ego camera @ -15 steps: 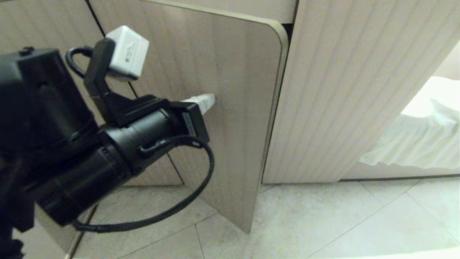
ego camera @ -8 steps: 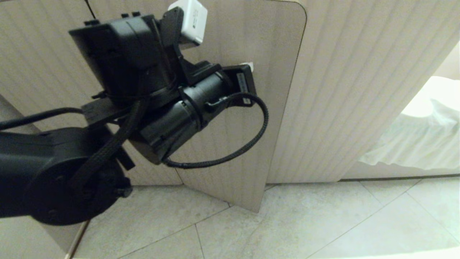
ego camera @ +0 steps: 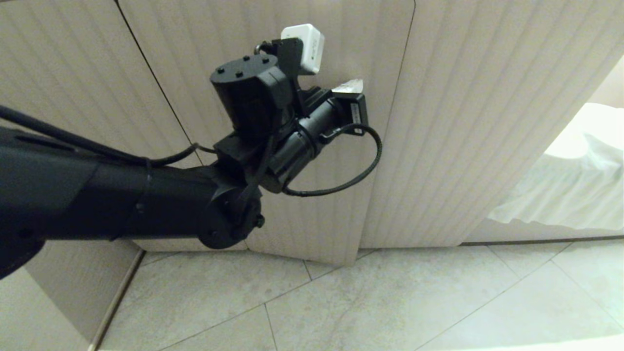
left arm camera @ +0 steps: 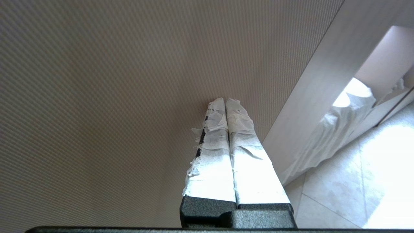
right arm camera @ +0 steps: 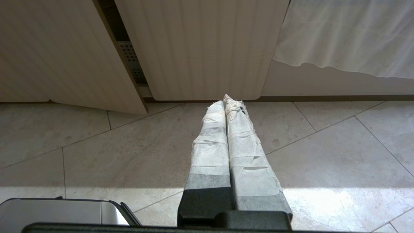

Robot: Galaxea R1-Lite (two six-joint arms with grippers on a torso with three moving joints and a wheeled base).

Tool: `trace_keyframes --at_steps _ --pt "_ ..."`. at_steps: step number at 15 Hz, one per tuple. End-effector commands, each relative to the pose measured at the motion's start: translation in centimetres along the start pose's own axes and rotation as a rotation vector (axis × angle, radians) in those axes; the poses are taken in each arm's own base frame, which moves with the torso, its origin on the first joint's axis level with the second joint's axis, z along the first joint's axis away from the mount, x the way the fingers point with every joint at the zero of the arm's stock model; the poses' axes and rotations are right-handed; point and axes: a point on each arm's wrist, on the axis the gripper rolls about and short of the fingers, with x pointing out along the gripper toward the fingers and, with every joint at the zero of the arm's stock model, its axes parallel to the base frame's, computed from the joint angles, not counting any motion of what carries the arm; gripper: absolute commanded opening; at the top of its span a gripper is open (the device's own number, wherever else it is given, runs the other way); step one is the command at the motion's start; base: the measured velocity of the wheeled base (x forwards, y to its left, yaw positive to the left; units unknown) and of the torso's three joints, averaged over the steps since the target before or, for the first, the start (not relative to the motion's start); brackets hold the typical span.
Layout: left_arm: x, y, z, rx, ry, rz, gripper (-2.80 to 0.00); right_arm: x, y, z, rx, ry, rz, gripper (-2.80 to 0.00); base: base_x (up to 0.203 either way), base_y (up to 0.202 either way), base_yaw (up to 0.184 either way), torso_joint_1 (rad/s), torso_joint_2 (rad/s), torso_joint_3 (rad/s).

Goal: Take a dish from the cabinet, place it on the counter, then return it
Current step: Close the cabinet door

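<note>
Pale floor tiles (ego camera: 390, 302) run up to the cabinet (ego camera: 463, 122) with its ribbed beige doors. One door (ego camera: 336, 204) stands slightly ajar, and the left gripper (left arm camera: 225, 101), taped fingers pressed together and empty, rests its tips against that door's face. The right gripper (right arm camera: 228, 98), also closed together, hangs low over the floor. No dish is visible; a white cloth (ego camera: 570, 195) drapes to the right.

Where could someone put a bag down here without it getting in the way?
On the floor tiles in front of the closed cabinet door, beside the white cloth. It is crowded where the left pincer pushes the other door.
</note>
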Motion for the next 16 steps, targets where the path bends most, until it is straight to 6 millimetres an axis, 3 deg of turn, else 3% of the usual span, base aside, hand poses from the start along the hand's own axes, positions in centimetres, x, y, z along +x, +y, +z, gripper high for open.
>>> trace_keyframes --at_steps 1,7,10,12,16 --pt "1.4 0.7 -1.5 0.006 0.004 0.010 -2.80 0.0 0.0 0.0 0.000 0.000 0.001 -2.80 0.000 0.000 0.000 0.000 0.00 0.000" --pt "1.9 1.4 -1.6 0.013 -0.002 0.029 -2.80 0.0 0.0 0.0 0.000 0.000 0.000 -2.80 0.000 0.000 0.000 0.000 0.00 0.000" --pt "2.4 1.9 -0.5 0.016 -0.041 0.045 -2.80 0.0 0.0 0.0 0.000 0.000 0.001 -2.80 0.000 0.000 0.000 0.000 0.00 0.000" --pt "2.2 2.3 0.7 0.054 -0.058 0.056 -2.80 0.0 0.0 0.0 0.000 0.000 0.000 -2.80 0.000 0.000 0.000 0.000 0.00 0.000" --pt "0.6 3.5 5.1 0.093 -0.104 0.092 -2.80 0.0 0.0 0.0 0.000 0.000 0.000 -2.80 0.000 0.000 0.000 0.000 0.00 0.000"
